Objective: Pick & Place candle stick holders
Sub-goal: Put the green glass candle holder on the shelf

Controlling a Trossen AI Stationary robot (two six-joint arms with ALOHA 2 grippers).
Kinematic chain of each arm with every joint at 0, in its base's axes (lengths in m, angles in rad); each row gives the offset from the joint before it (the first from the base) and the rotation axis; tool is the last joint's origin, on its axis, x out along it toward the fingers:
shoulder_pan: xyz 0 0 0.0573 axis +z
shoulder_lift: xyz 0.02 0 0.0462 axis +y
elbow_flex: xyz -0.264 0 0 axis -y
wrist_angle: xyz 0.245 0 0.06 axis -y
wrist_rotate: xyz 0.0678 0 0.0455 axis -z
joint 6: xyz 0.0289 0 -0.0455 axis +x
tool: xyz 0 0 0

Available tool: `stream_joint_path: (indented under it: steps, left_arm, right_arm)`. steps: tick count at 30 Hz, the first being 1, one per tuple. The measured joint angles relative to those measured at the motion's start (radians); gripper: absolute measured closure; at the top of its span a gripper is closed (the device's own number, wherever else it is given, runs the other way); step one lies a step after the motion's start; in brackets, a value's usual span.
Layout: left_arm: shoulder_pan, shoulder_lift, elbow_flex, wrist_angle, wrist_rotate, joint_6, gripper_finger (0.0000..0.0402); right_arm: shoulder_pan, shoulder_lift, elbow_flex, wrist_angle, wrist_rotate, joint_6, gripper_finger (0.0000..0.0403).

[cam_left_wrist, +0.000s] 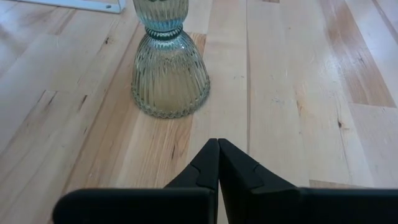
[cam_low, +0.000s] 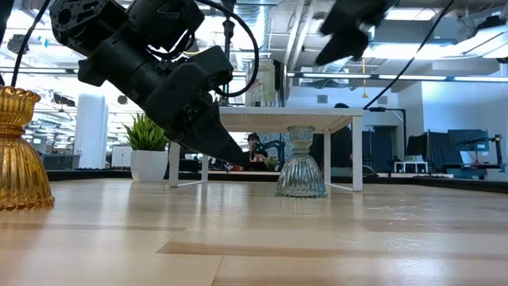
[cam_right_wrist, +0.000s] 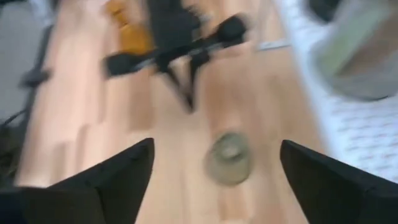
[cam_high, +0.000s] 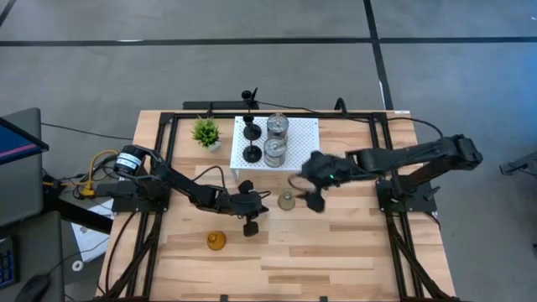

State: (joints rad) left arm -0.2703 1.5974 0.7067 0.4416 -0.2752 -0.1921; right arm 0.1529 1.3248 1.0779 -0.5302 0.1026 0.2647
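The greyish-olive bell-shaped holder [cam_high: 287, 200] stands upright on its wide base on the table's middle; it also shows in the low view [cam_low: 301, 163]. My left gripper [cam_high: 258, 201] is shut and empty just left of it, its tips [cam_left_wrist: 217, 144] pointing at it, low over the table. My right gripper [cam_high: 309, 198] is open and hangs above and a little to the right of the holder [cam_right_wrist: 229, 158]. The amber holder [cam_high: 216, 242] stands near the front left. Two black sticks [cam_high: 252, 153] and two glass jars [cam_high: 274, 151] stand on the white stand [cam_high: 306, 138].
A small green potted plant [cam_high: 205, 132] stands left of the white stand at the table's far side. Bare wood lies to the front and right of the bell-shaped holder. Black frame rails [cam_high: 394, 235] run along the table's sides.
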Motion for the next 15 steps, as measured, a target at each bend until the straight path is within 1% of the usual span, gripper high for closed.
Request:
stream_joint_path:
  steps: [3,6,10,15]
  left_arm:
    - [0.000,0.000,0.000,0.000,0.000,0.000,0.0396]
    - [0.000,0.000,0.000,0.000,0.000,0.000,0.0396]
    - [0.000,0.000,0.000,0.000,0.000,0.000,0.0396]
    - [0.000,0.000,0.000,0.000,0.000,0.000,0.0396]
  right_arm:
    - [0.092,-0.020,0.000,-0.031,0.010,0.044,0.0091]
    - [0.179,-0.024,0.000,-0.040,0.080,0.102,0.0111]
    - [0.298,-0.011,-0.004,-0.043,0.250,0.158,0.0121]
    - [0.429,-0.010,-0.074,-0.040,0.471,0.246,0.0121]
